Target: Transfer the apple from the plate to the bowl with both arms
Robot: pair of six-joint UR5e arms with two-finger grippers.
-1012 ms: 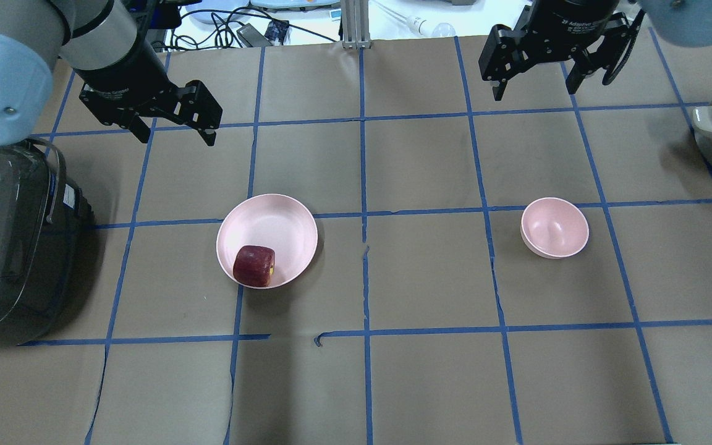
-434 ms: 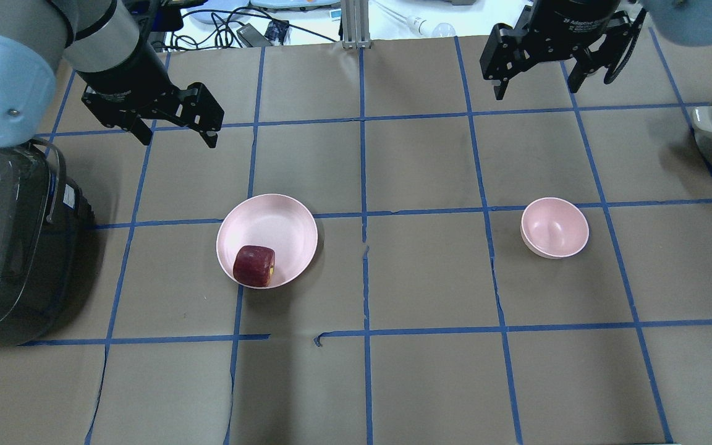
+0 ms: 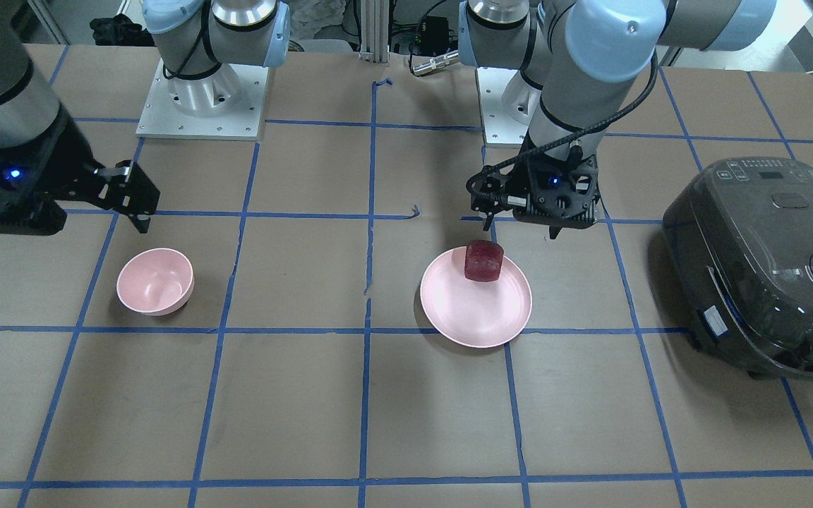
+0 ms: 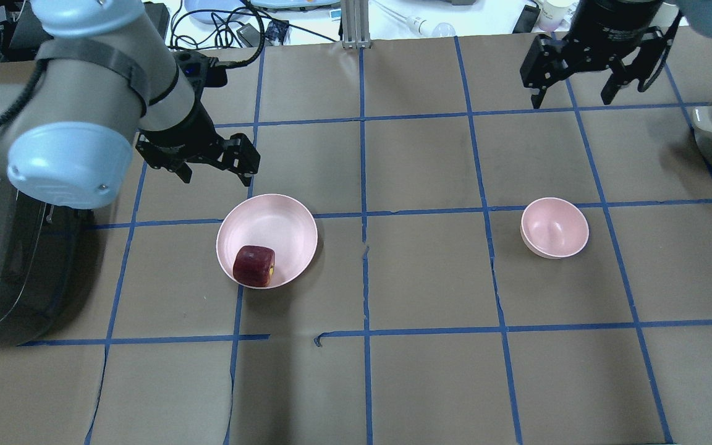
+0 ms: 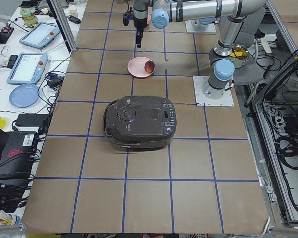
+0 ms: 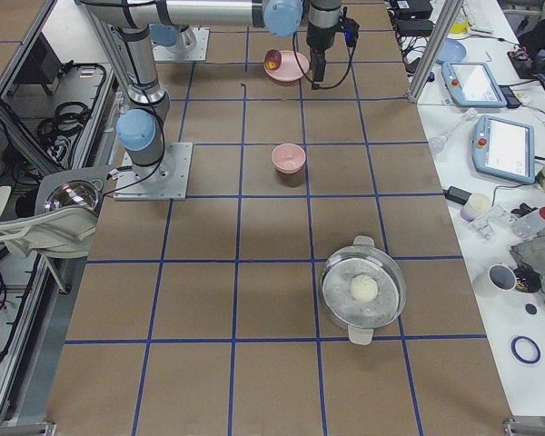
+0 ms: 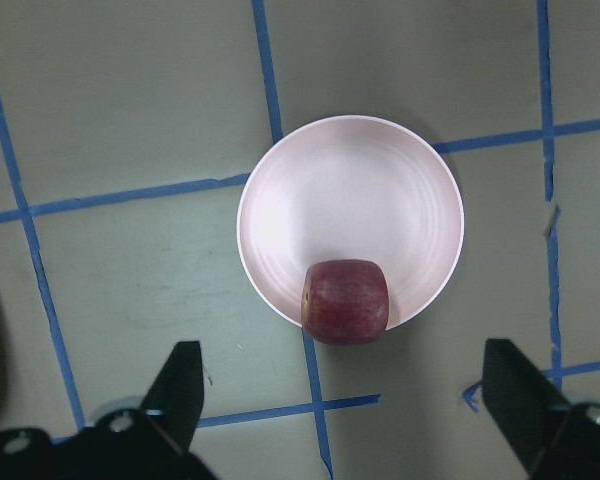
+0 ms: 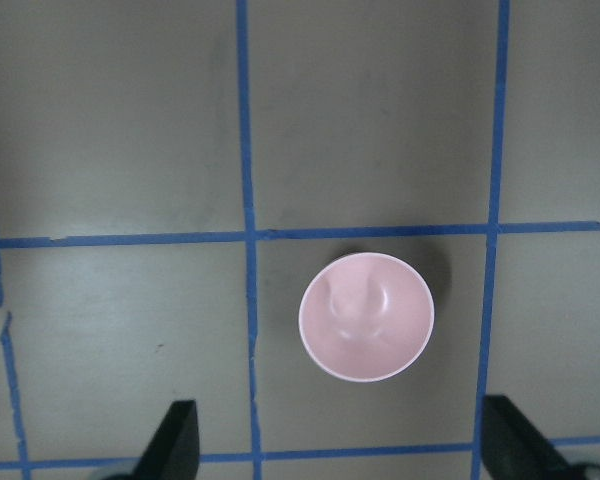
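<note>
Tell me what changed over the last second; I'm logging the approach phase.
The left hand swung inward and now hovers, open, roughly over the plate. The right hand drifted slightly outward, open. Apple, plate and bowl have not moved.

No legible text anywhere. Rice cooker (image 3: 766, 261), on the table off to the outer side of the left gripper (image 3: 523, 230): panel markings and side sticker present, too small to read.
</note>
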